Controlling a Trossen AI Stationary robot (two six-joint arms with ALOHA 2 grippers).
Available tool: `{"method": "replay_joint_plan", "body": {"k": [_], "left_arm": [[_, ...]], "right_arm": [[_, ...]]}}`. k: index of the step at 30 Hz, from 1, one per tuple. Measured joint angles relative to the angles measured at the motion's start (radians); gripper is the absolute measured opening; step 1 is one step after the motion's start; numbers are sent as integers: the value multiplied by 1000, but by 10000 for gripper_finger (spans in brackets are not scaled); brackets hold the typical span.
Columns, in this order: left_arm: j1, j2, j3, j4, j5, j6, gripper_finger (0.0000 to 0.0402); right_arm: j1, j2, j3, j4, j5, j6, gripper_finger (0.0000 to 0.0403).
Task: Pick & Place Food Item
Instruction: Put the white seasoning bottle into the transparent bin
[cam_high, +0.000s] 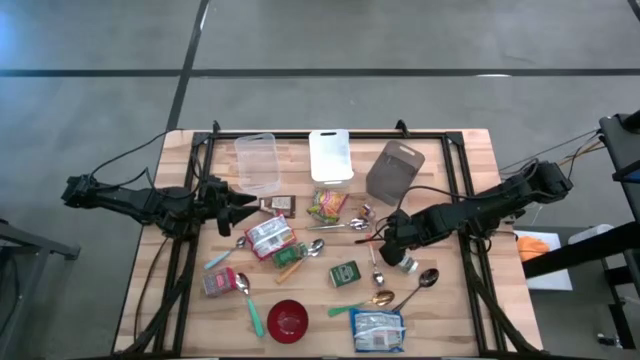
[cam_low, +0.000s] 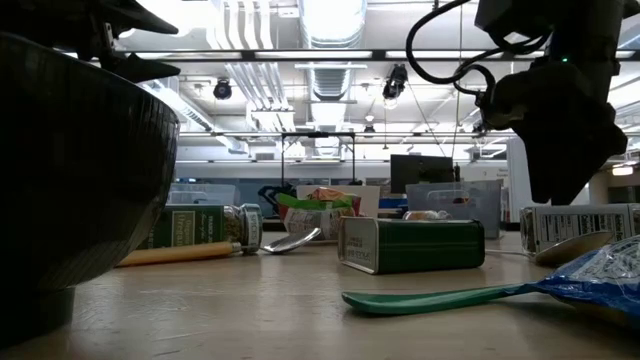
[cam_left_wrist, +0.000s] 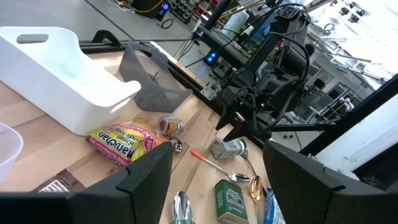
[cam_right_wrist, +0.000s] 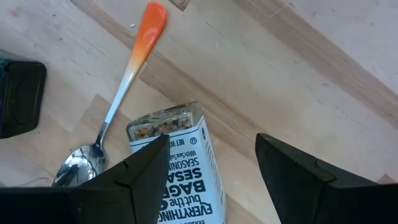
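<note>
Seasoning jar (cam_right_wrist: 180, 171) on its side, betw open jaws.

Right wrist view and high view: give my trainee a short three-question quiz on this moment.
1. True or false: the right gripper is shut on the seasoning jar.
2. Which lies beside the jar in the right wrist view? A) orange-handled spoon B) fork C) knife
3. Fill in: in the high view, the red bowl sits near the table's ____ edge, front or back (the arms' bases are at the sides).

Key: 1 false, its fingers stand open above the jar; 2 A; 3 front.
</note>
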Motion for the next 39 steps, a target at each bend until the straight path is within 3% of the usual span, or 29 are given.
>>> {"method": "replay_joint_plan", "body": {"k": [6, 14, 18, 23, 29, 39], "left_arm": [[1, 0, 0, 0, 0, 0, 254], [2, 0, 0, 0, 0, 0, 254], [2, 0, 0, 0, 0, -2, 254], [2, 0, 0, 0, 0, -16, 254], [3, 0, 0, 0, 0, -19, 254], [7, 0, 0, 0, 0, -20, 254]], "right_arm": [[0, 0, 0, 1, -14, 9, 250], [-3, 2, 0, 1, -36, -14, 359], [-3, 0, 0, 5, -92, -30, 392], [-2, 1, 0, 2, -99, -94, 398], [-5, 1, 0, 6, -62, -16, 398], [-5, 81, 5, 56, -76, -161, 398]]}}
